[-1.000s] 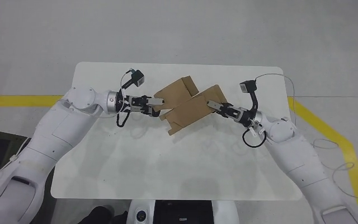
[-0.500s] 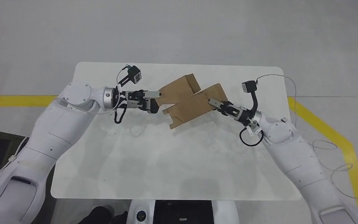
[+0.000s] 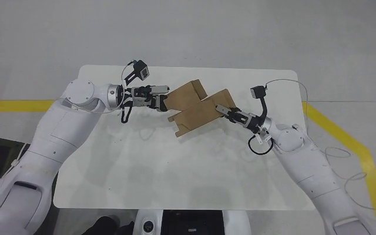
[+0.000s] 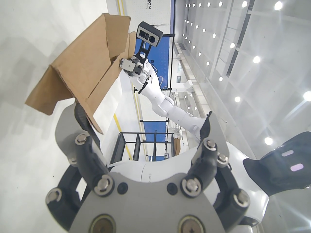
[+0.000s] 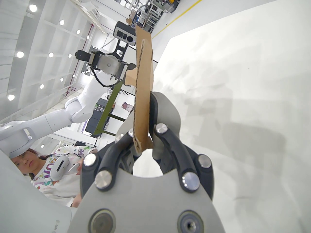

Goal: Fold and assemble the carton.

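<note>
Left pincer (image 4: 143,120) spread, right pincer (image 5: 145,120) clamped

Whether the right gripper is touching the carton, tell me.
Touching. The right wrist view shows the right gripper clamped on the edge of the carton, with the cardboard pinched from both sides.

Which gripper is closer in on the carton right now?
Right. The right gripper is shut on the carton edge; the left gripper is open at the opposite end, a flap corner beside one jaw.
</note>
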`<state>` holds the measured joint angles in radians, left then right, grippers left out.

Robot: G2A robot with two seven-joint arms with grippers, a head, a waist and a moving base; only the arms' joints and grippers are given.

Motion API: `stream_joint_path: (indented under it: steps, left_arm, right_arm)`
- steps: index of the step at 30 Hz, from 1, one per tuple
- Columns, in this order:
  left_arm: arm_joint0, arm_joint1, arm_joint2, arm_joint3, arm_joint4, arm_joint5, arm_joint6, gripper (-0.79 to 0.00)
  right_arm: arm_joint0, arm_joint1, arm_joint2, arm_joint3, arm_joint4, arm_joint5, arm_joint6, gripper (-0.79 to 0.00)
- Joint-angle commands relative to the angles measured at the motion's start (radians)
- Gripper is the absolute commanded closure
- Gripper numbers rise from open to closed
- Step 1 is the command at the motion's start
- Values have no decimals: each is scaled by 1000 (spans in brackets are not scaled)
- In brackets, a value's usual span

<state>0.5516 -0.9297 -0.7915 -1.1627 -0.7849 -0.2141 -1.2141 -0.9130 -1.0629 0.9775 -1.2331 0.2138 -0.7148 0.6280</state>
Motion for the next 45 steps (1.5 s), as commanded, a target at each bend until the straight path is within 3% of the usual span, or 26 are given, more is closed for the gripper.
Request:
stream_joint_path:
  steps: [1, 20, 22, 31, 41, 45]
  left_arm:
    - [-3, -6, 2, 3, 6, -2, 7, -785]
    - [5, -37, -12, 51, 103, 5, 53, -776]
    - [8, -39, -16, 52, 108, 6, 53, -674]
    - [24, -43, -31, 61, 161, 17, 45, -391]
    - [35, -45, -42, 59, 232, 17, 31, -308]
    - [38, -47, -48, 60, 248, 19, 26, -203]
  right_arm:
    - [0, -2, -1, 1, 0, -2, 0, 0]
    - [2, -23, 0, 12, 6, -12, 3, 0]
    - [2, -25, 1, 13, 4, -12, 4, 0]
    - [0, -31, 12, 21, -2, -14, 4, 0]
    - [-4, -35, 24, 21, -9, -10, 12, 0]
    - [-5, -37, 29, 20, -10, -9, 17, 0]
